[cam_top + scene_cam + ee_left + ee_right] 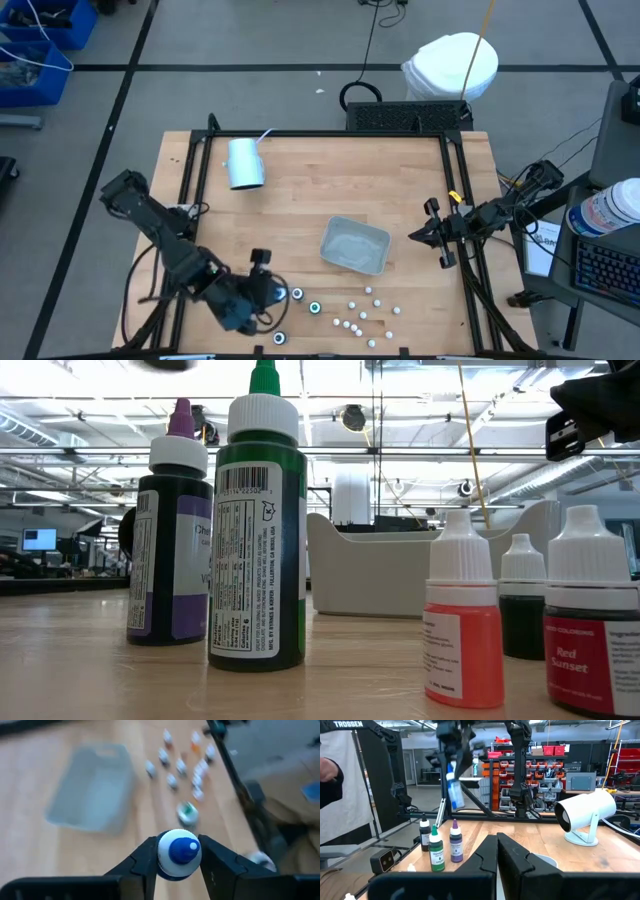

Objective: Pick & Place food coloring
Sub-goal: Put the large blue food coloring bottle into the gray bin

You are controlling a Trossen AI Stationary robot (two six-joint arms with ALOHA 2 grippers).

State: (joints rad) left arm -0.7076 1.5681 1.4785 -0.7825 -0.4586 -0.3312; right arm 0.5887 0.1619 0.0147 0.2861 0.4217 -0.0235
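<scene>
The left gripper [179,865] squeezes a blue-tipped bottle [179,854] by its white cap and holds it up off the table, likely to carry it to the grey tray [92,787]. The right gripper [496,851], pinched shut on nothing, waits at the table's right edge. The other bottles [362,312] stand near the tray.

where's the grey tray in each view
high view: grey tray right of table centre, beyond the small bottles.
low view: pale tray wall mid-picture, behind the green bottle.
left wrist view: tray upper left, past the left gripper, which holds a blue-tipped bottle.
right wrist view: cannot tell.
shared landmark: the green bottle.
</scene>
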